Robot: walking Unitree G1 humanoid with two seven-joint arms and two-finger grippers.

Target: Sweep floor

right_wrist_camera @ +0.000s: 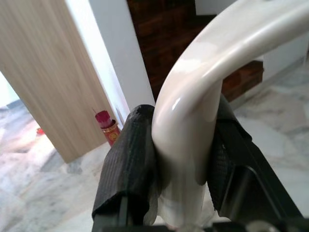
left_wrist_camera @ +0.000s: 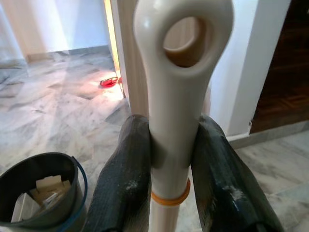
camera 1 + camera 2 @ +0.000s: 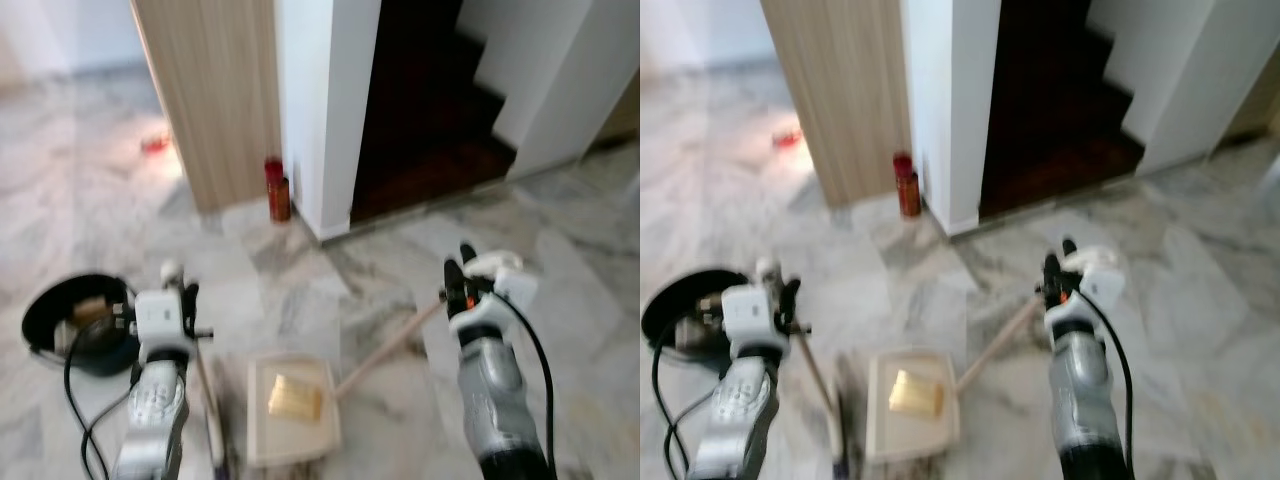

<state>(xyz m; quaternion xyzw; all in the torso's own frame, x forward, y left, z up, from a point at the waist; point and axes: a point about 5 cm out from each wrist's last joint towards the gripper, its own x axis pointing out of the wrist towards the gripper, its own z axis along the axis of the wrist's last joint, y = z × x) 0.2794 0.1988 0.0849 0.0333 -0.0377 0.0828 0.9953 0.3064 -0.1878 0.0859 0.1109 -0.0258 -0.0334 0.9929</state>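
Note:
My left gripper (image 3: 176,287) is shut on the top of a cream broom handle (image 2: 175,96) that has a hole at its end. The broom's stick (image 3: 205,385) slants down to the marble floor just left of the dustpan. My right gripper (image 3: 458,278) is shut on the curved cream grip (image 1: 193,111) of the dustpan's long handle (image 3: 385,352). The cream dustpan (image 3: 262,432) lies flat on the floor between my arms, with a yellowish lump (image 3: 294,398) in it. The picture is blurred.
A dark round bin (image 3: 45,305) holding cardboard scraps stands on the floor at my left. Ahead are a wooden panel (image 3: 215,90), a red bottle (image 3: 276,190) at its foot, a white pillar (image 3: 325,100) and a dark stairway (image 3: 430,120). A small red object (image 3: 155,145) lies far left.

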